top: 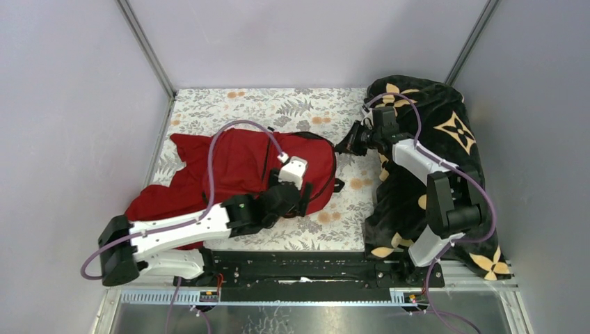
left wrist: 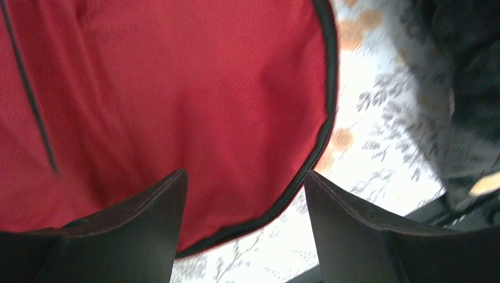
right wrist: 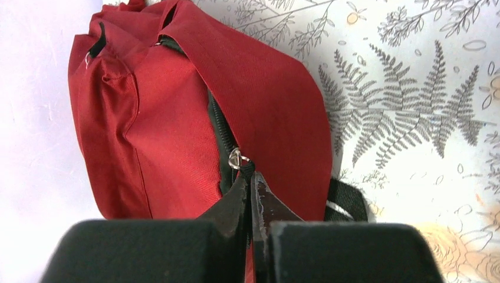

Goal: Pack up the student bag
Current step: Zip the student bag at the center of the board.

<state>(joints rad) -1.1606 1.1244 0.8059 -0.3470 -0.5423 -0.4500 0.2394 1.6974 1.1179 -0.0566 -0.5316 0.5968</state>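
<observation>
The student bag [top: 236, 163] is a dark-red backpack lying flat on the floral tablecloth, left of centre. My left gripper [top: 284, 198] hovers over its near right part. In the left wrist view the gripper [left wrist: 244, 200] is open and empty, straddling the bag's [left wrist: 177, 88] black-piped edge. My right gripper [top: 346, 146] is at the bag's far right edge. In the right wrist view the gripper [right wrist: 250, 177] is shut on the black zipper pull [right wrist: 246, 167] with its metal ring, at the bag's [right wrist: 153, 118] black zipper. A black strap [right wrist: 348, 200] shows beside it.
A black blanket with tan flower motifs [top: 445, 139] lies heaped along the right side, under the right arm, and shows in the left wrist view [left wrist: 466, 88]. More red fabric [top: 156, 202] spreads left under the left arm. Grey walls close in three sides.
</observation>
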